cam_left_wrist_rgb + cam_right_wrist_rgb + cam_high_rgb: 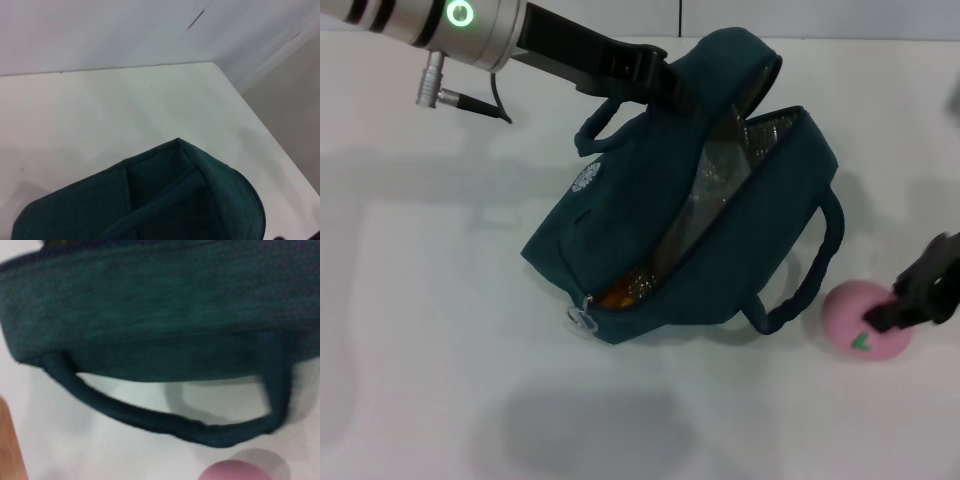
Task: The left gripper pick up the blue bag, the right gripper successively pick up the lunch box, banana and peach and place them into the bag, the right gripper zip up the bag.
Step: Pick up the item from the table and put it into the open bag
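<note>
Two arms are at work on a white table (420, 330). From the upper left of the head view, the left gripper (665, 80) reaches in and is pinched on the far top end of the blue bag (690, 220), holding that end up so the bag lies slanted across the middle of the table with its zipper mouth gaping toward the right. Silver lining shows inside the mouth, and near its lower end something orange-yellow (625, 290) can be seen, perhaps the banana, though too little shows to be sure. A zipper pull (582, 318) hangs at the bag's near corner. One handle (600, 130) loops out on the left side of the bag; the other handle (810, 270) arcs out on the right, lying on the table. Just beyond that right handle sits the pink peach (865, 320), close to the table's right edge. The right gripper (905, 305) comes in from the right border and is touching the peach's right side; whether its fingers are spread or pressed together cannot be told. Wide bare table lies to the left of and in front of the bag. The left wrist view shows the table's far corner (212, 62) beyond the bag's raised end
</note>
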You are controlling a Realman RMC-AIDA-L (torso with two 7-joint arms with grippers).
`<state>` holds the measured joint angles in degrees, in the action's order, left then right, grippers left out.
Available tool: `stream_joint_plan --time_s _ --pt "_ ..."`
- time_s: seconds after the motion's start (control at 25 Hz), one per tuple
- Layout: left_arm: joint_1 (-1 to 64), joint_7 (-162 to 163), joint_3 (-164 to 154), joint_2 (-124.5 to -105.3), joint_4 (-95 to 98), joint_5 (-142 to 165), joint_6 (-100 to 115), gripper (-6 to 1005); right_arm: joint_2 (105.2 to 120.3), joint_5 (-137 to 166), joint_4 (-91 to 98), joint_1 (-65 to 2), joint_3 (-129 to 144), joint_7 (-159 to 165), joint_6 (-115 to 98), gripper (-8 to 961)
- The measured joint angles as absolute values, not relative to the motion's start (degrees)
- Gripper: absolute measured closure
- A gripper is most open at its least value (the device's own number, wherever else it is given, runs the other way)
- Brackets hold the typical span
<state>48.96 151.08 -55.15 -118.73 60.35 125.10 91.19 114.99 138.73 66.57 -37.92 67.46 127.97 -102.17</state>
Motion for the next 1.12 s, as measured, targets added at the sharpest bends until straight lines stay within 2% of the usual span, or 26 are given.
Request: stream_joint_plan --time_s 0.2,0.32,0.52,0.64,0.72,0.76,0.96,1.12 --pt "49.0 151.3 -55.3 -118.71 60.4 124.9 91.3 945 114.02 136.6 65.9 -35.2 53.9 121.6 -106.4 776" --pt "49.0 151.6 -55.3 -118.6 60.5 124.9 91.5 945 112.93 131.2 65.7 -33.8 45.9 118.0 -112.1 803" --pt "48.9 152.5 -55.3 -118.53 61.1 124.8 91.8 945 109.95 116.3 62.8 -32.7 41.1 114.4 -120.8 833" --pt "49.0 153.0 -55.1 -118.51 61.3 124.8 92.7 945 109.06 107.7 59.9 -32.6 41.0 112.3 -121.8 845" --pt "49.2 153.4 -55.1 -118.49 61.3 124.7 93.1 945 109.44 104.3 58.2 -33.1 41.0 110.1 -120.9 853" --pt "49.3 153.5 -55.1 -118.49 61.4 124.6 93.2 945 110.12 103.2 57.5 -33.5 41.1 108.7 -120.1 857" --pt "49.6 154.8 -55.3 -118.67 62.6 124.6 93.8 945 114.85 103.0 57.3 -34.2 42.5 100.9 -112.5 905" --pt "49.6 155.8 -55.4 -118.79 63.5 124.5 94.0 945 115.5 100.9 54.5 -34.7 49.8 96.0 -106.8 912"
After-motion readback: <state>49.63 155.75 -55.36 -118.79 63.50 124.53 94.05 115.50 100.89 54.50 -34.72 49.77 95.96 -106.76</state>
